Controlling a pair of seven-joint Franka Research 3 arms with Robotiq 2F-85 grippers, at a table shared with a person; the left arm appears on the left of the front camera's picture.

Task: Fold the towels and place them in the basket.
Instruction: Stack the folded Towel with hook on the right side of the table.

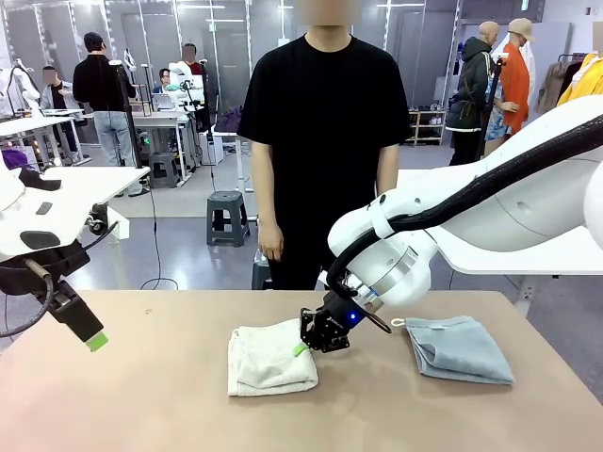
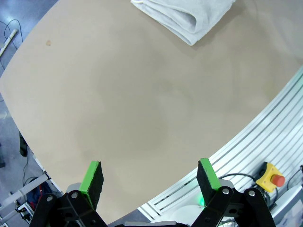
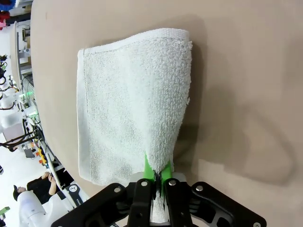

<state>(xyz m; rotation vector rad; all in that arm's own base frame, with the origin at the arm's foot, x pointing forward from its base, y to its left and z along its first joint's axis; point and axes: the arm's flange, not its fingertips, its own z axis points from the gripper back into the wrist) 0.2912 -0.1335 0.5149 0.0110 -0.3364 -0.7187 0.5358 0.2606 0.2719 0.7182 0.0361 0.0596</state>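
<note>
My right gripper (image 1: 303, 347) pinches the cream towel (image 1: 268, 358) at its right edge, mid-table. The towel stretches away leftward. My left gripper (image 1: 94, 339) hangs open, well apart, far left.

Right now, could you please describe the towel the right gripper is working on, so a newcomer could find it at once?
Start at the tan table in front of the standing person. Near its middle lies a folded cream towel, with the right gripper shut on its right edge. Unlike the blue-grey towel farther right, it is off-white and has no corner loop.
</note>
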